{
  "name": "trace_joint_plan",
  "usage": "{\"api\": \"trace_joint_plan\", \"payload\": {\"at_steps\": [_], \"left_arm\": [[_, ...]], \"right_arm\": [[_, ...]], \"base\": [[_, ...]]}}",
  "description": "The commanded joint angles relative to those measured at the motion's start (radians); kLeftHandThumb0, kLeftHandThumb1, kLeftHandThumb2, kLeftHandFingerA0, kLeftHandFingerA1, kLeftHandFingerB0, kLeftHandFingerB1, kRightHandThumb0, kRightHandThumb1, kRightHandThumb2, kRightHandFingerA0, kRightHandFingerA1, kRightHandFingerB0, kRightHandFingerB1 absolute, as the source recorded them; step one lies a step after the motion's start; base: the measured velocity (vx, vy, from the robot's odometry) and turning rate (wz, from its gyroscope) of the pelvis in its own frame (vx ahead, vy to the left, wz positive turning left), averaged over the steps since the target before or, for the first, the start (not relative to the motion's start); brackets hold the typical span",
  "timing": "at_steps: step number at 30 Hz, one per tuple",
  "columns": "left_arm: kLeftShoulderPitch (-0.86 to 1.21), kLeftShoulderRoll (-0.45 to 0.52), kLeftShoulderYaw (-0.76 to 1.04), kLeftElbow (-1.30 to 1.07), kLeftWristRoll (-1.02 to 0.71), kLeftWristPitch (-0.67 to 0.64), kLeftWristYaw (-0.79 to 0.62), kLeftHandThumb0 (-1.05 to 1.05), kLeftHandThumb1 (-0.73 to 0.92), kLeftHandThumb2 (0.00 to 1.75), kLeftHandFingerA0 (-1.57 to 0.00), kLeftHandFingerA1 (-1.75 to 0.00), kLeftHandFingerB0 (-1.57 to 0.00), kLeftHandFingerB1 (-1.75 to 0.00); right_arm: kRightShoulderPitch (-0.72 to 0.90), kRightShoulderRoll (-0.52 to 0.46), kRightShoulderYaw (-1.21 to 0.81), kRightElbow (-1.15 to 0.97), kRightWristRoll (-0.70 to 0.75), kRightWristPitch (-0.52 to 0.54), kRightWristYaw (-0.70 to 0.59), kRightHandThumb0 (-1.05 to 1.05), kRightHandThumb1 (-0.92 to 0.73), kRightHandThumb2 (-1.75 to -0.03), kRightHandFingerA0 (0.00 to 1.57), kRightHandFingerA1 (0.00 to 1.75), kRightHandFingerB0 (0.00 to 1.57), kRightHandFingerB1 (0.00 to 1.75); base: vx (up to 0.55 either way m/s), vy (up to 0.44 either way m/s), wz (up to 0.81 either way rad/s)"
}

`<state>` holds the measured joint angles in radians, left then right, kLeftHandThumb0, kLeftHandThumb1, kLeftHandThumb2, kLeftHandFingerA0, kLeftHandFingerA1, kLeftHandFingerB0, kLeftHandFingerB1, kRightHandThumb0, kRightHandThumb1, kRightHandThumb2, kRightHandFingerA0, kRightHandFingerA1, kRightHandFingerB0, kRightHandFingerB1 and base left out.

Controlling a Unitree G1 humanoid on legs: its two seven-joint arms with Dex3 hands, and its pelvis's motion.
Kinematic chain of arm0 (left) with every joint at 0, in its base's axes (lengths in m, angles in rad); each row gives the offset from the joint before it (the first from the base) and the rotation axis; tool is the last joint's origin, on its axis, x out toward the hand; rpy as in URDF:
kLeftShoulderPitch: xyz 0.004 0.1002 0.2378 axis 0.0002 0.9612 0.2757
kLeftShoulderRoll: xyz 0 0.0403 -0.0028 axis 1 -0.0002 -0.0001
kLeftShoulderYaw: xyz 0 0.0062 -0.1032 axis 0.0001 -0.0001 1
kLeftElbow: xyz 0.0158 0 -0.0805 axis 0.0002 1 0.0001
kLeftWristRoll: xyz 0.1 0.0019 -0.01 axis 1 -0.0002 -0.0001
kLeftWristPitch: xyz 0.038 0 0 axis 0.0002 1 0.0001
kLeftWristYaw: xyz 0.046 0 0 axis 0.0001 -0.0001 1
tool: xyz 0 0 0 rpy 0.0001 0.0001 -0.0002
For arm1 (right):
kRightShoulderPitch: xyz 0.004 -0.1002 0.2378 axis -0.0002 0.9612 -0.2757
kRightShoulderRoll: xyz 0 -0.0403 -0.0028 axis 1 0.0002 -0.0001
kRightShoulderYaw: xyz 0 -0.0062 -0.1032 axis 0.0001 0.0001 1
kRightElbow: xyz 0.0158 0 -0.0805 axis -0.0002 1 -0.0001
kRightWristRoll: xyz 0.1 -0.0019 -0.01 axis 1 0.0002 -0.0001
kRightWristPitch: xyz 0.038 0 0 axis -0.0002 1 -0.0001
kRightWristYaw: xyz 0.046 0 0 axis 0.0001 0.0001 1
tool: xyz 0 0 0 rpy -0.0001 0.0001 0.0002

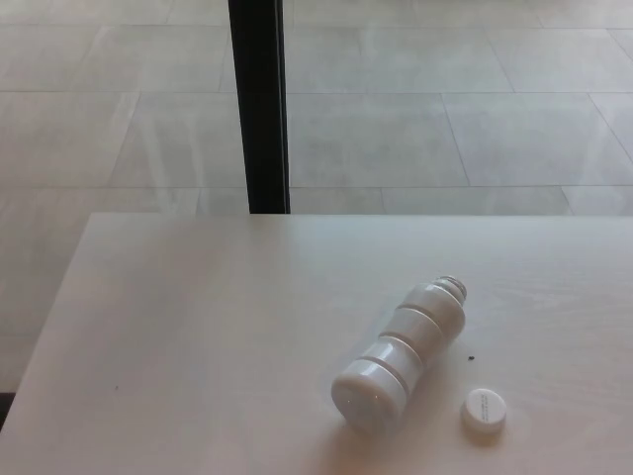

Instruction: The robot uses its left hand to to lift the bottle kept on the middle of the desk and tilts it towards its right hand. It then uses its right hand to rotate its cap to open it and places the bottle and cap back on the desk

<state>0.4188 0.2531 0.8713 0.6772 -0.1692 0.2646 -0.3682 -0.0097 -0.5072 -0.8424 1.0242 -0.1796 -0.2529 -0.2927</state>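
Note:
A white ribbed bottle (398, 353) lies on its side on the pale desk (198, 336), right of the middle. Its uncapped neck points to the far right and its base faces the near edge. The white cap (484, 412) rests flat on the desk just to the right of the bottle's base, a small gap between them. Neither of my hands shows in the head view.
A black vertical post (259, 104) stands behind the desk's far edge, with tiled floor (445, 109) beyond. A tiny dark speck (470, 358) sits on the desk between bottle and cap. The desk's left edge runs diagonally at the left.

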Motion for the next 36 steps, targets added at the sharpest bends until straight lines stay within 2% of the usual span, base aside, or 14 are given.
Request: {"api": "trace_joint_plan", "payload": {"at_steps": [1,2,5,6,7,12,14,19,20,21,27,29,30,36], "left_arm": [[0.029,0.0,0.186,0.284,-0.202,-0.077,0.112,-0.69,0.82,0.65,0.0,-0.36,-0.17,-0.48],[0.032,0.005,0.183,0.312,-0.198,-0.094,0.096,-0.73,0.63,0.95,-0.01,-0.39,-0.17,-0.53],[0.045,0.012,0.149,0.328,-0.163,-0.131,0.069,-0.71,0.6,0.92,-0.03,-0.41,-0.19,-0.5],[0.049,0.018,0.12,0.305,-0.141,-0.11,0.051,-0.71,0.79,0.63,-0.01,-0.42,-0.06,-0.36],[0.038,0.027,0.118,0.318,-0.144,-0.106,0.046,-0.74,0.6,0.94,0.0,-0.38,-0.03,-0.33],[0.04,0.027,0.094,0.31,-0.138,-0.111,0.035,-0.73,0.6,0.95,0.0,-0.42,0.0,-0.33],[0.052,0.031,0.063,0.312,-0.112,-0.14,0.034,-0.72,0.62,0.97,0.0,-0.44,-0.02,-0.34],[0.038,0.05,0.062,0.34,-0.134,-0.135,0.04,-0.7,0.6,0.94,-0.02,-0.48,-0.02,-0.36],[0.032,0.062,0.062,0.366,-0.14,-0.14,0.036,-0.69,0.77,0.64,-0.06,-0.46,-0.06,-0.3],[0.038,0.06,0.059,0.348,-0.149,-0.131,0.03,-0.74,0.6,0.94,-0.02,-0.46,-0.02,-0.33],[0.066,0.07,0.018,0.313,-0.171,-0.125,0.01,-0.71,0.62,0.96,0.0,-0.44,-0.03,-0.36],[0.053,0.084,0.001,0.346,-0.164,-0.145,0.011,-0.67,0.8,0.63,-0.05,-0.41,-0.08,-0.32],[0.045,0.091,-0.002,0.368,-0.172,-0.139,0.016,-0.74,0.63,0.93,-0.03,-0.47,-0.06,-0.38],[0.035,0.103,-0.038,0.404,-0.183,-0.169,-0.012,-0.72,0.6,0.92,-0.02,-0.42,-0.08,-0.44]], "right_arm": [[0.01,0.137,-0.196,0.187,0.379,0.146,0.226,-0.41,-0.44,-1.03,0.05,0.59,0.0,0.54],[0.001,0.142,-0.199,0.191,0.379,0.133,0.215,-0.71,-0.68,-0.6,0.19,1.18,0.07,0.59],[-0.006,0.164,-0.207,0.182,0.398,0.145,0.267,-0.7,-0.62,-0.59,0.71,1.45,0.17,0.61],[0.004,0.178,-0.174,0.176,0.369,0.132,0.295,-0.73,-0.5,-0.9,0.35,0.84,0.13,0.57],[0.018,0.184,-0.159,0.174,0.357,0.111,0.318,-0.71,-0.67,-0.58,0.11,0.82,0.17,0.56],[0.027,0.19,-0.146,0.18,0.363,0.103,0.358,-0.71,-0.53,-0.9,0.27,0.79,0.12,0.57],[0.033,0.19,-0.134,0.175,0.365,0.104,0.353,-0.69,-0.67,-0.6,0.42,1.26,0.14,0.56],[0.059,0.197,-0.106,0.162,0.385,0.096,0.371,-0.72,-0.54,-0.89,0.42,0.89,0.13,0.55],[0.055,0.193,-0.1,0.17,0.391,0.101,0.373,-0.74,-0.53,-0.89,0.49,0.93,0.13,0.56],[0.056,0.192,-0.09,0.172,0.395,0.102,0.38,-0.72,-0.54,-0.88,0.53,0.98,0.14,0.55],[0.067,0.197,-0.024,0.18,0.409,0.072,0.382,-0.73,-0.54,-0.91,0.4,0.83,0.14,0.55],[0.062,0.198,-0.008,0.172,0.42,0.075,0.381,-0.69,-0.68,-0.61,0.52,1.13,0.16,0.5],[0.064,0.201,0.018,0.17,0.412,0.063,0.38,-0.75,-0.56,-0.91,0.47,0.93,0.14,0.54],[0.073,0.196,0.074,0.175,0.427,0.057,0.399,-0.7,-0.55,-0.92,0.25,0.71,0.11,0.52]], "base": [[0.0,0.0,0.0],[0.0,0.0,0.0],[0.0,0.0,0.0],[0.0,0.0,0.0],[0.0,0.0,0.0],[0.0,0.0,0.0],[0.0,0.0,0.0],[0.0,0.0,0.0],[0.0,0.0,0.0],[0.0,0.0,0.0],[0.0,0.0,0.0],[0.0,0.0,0.0],[0.0,0.0,0.0],[0.0,0.0,0.0]]}}
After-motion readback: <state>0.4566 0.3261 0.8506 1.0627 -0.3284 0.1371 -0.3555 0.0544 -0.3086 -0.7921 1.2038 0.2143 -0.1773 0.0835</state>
